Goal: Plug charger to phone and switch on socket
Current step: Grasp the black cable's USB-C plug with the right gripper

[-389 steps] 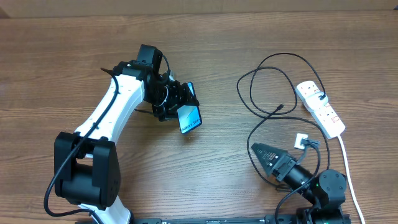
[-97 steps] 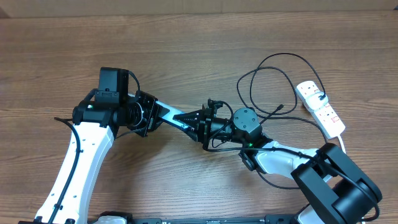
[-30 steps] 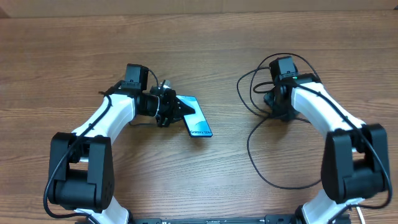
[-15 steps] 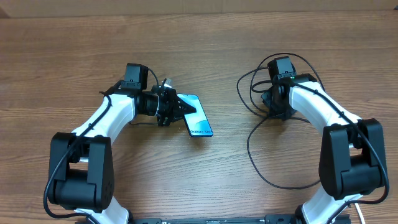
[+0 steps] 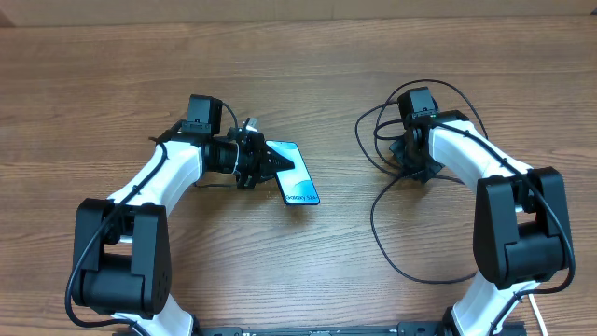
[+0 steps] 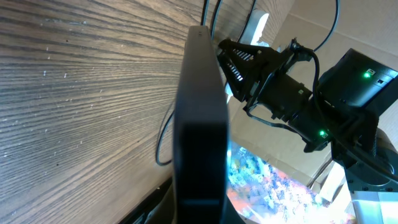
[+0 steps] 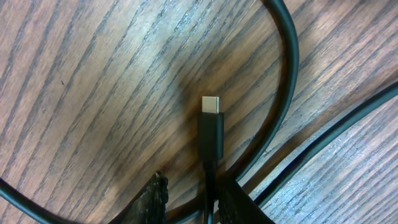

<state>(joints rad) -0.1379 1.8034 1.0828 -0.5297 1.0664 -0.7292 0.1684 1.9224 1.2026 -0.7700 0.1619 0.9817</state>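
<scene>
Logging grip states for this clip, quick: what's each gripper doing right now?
Left gripper: closed, holding the phone.
Right gripper: partly open, fingers astride the charger cable just behind its plug, a gap showing, not clamped.

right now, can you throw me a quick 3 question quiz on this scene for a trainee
1. Pick one: what does the left gripper hold? A the phone; B the charger; C nothing.
2. True or false: the charger is already plugged into the phone.
3. Fill in: in the right wrist view, the charger's cable runs ___ the right gripper's fingers.

Key: 1 A. 2 false. 3 between.
</scene>
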